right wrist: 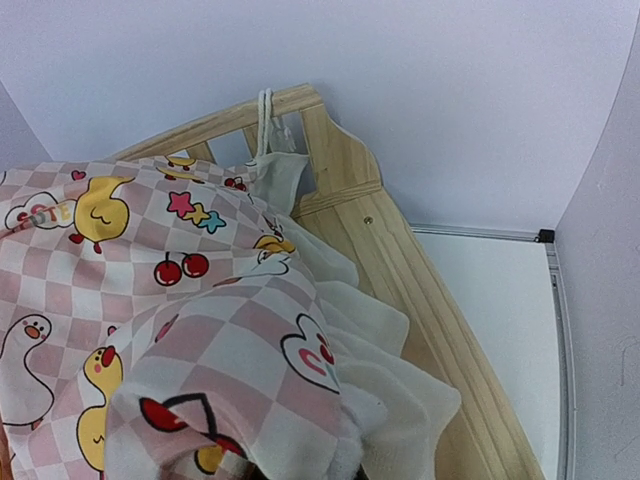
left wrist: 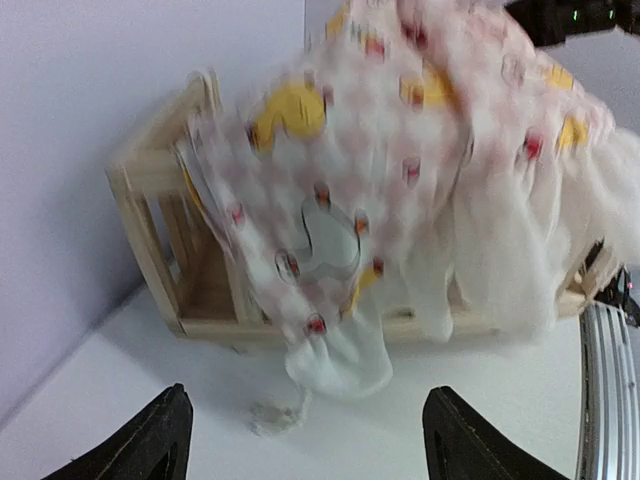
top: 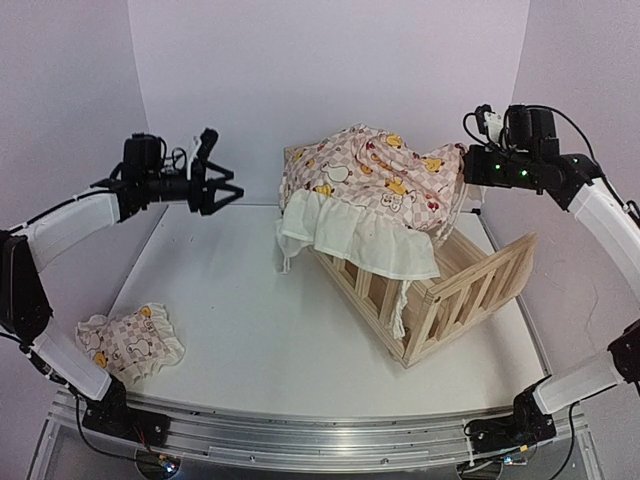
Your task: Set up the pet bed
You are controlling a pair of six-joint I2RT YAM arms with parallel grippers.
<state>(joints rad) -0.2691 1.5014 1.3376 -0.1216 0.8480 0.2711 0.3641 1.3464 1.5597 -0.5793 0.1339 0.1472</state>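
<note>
The pet bed's pine slatted frame (top: 455, 290) stands at an angle at centre right. Its cream ruffled cushion (top: 370, 190), pink-white checks with ducks and cherries, lies heaped over the frame's far end, the ruffle hanging down the front rail. My right gripper (top: 468, 168) is shut on the cushion's right edge; in the right wrist view the cushion (right wrist: 200, 330) bunches over the hidden fingers beside the frame rail (right wrist: 400, 260). My left gripper (top: 225, 165) hangs open in the air left of the bed. Its fingers (left wrist: 150, 440) are spread wide and hold nothing, facing the cushion (left wrist: 400, 150) and frame (left wrist: 160, 200).
A small matching checked pillow (top: 130, 343) lies on the white table at the front left, near the left arm's base. A loose tie string (left wrist: 275, 415) trails on the table under the cushion's hanging corner. Walls close the back and sides.
</note>
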